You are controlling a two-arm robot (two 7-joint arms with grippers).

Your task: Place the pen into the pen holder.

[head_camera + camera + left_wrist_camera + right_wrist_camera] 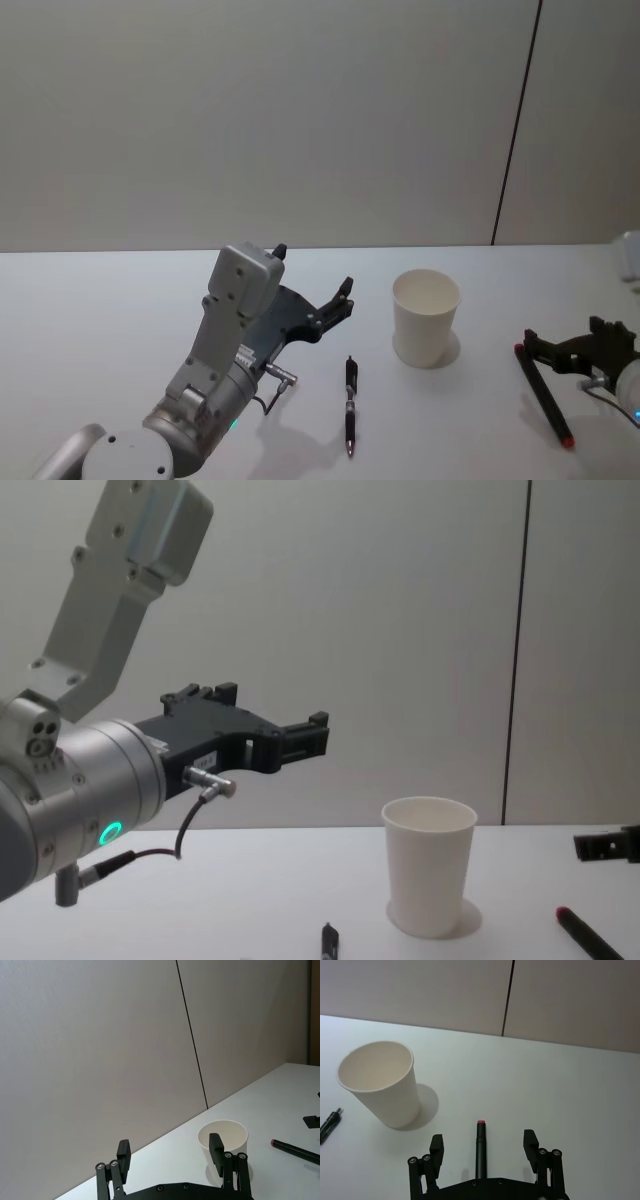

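A black pen [351, 404] lies on the white table [120, 330], in front and to the left of the pen holder, a white paper cup [426, 318] standing upright. My left gripper [315, 278] hangs open and empty, raised above the table to the left of the cup [223, 1139]. A second dark pen with a red end [546, 397] lies to the right of the cup. My right gripper [483, 1146] is open low over it, with the red-ended pen [480, 1149] lying lengthwise between the fingers [530, 1142]. I cannot tell whether they touch it.
A pale wall [300, 120] with a dark vertical seam [515, 120] stands behind the table's far edge. A small pale part of my right arm shows at the far right edge of the head view.
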